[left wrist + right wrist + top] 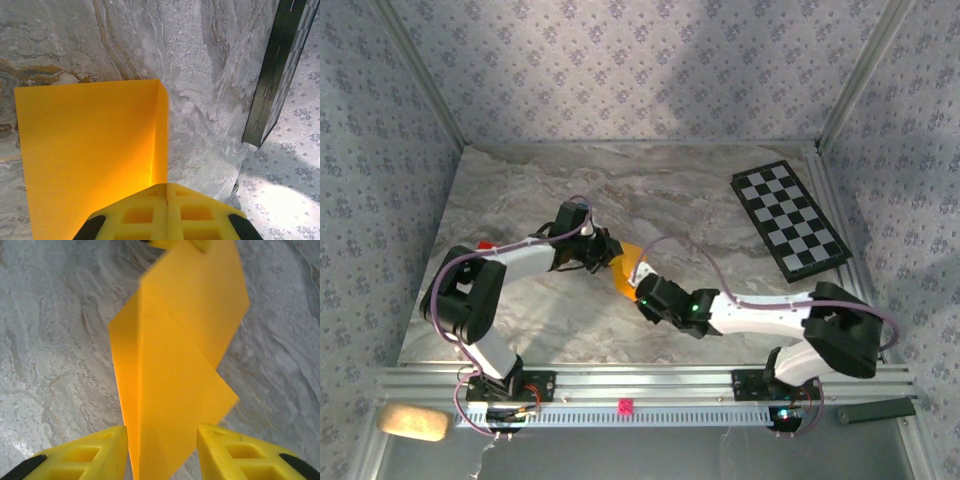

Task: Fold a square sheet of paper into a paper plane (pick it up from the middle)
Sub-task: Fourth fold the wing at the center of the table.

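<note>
The square sheet of paper is a creased orange-yellow angular shape, held up off the marble table between my two grippers. In the left wrist view the paper stands on edge with a vertical crease, and its lower edge runs into my left gripper, whose yellow fingers are pressed together on it. From above, my left gripper sits just left of the sheet. My right gripper is at its near-right side. In the right wrist view the folded paper hangs between my right gripper's spread fingers, which are open around it.
A black-and-white checkered board lies at the table's back right; its dark edge shows in the left wrist view. A small red object lies behind the left arm. The aluminium rail runs along the near edge.
</note>
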Robot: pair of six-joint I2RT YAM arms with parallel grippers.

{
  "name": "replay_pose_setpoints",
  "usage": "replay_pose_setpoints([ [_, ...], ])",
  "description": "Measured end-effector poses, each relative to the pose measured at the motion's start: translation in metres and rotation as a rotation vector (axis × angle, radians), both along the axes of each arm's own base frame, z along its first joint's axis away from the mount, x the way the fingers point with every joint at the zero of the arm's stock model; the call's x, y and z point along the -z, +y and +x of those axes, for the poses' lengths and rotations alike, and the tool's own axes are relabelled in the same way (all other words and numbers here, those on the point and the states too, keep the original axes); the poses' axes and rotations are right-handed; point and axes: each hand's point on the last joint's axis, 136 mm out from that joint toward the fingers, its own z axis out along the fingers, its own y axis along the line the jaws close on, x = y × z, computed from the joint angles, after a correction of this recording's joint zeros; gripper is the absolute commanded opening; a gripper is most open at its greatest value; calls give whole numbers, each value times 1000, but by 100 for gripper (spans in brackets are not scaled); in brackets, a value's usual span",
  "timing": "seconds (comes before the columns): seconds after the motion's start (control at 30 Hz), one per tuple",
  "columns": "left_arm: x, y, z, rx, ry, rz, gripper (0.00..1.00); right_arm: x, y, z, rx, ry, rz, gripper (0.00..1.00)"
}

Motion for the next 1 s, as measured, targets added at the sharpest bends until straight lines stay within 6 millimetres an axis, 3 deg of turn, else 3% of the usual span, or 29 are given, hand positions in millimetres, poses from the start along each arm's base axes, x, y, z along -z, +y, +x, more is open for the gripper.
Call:
replay_pose_setpoints([
  [0.33,2,0,-1,1,6,2,2,16,6,4,-52,-65,-127,42],
  [0.53,1,-2,-2,0,14,0,2,32,5,4,-44,-71,-188,35],
  [0.9,2,-3,-2,-18,33,-2,4,32,1,8,16,-80,-173,22],
  [1.0,2,-4,-3,-17,36,-2,11,33,-1,7,29,-77,-164,19],
])
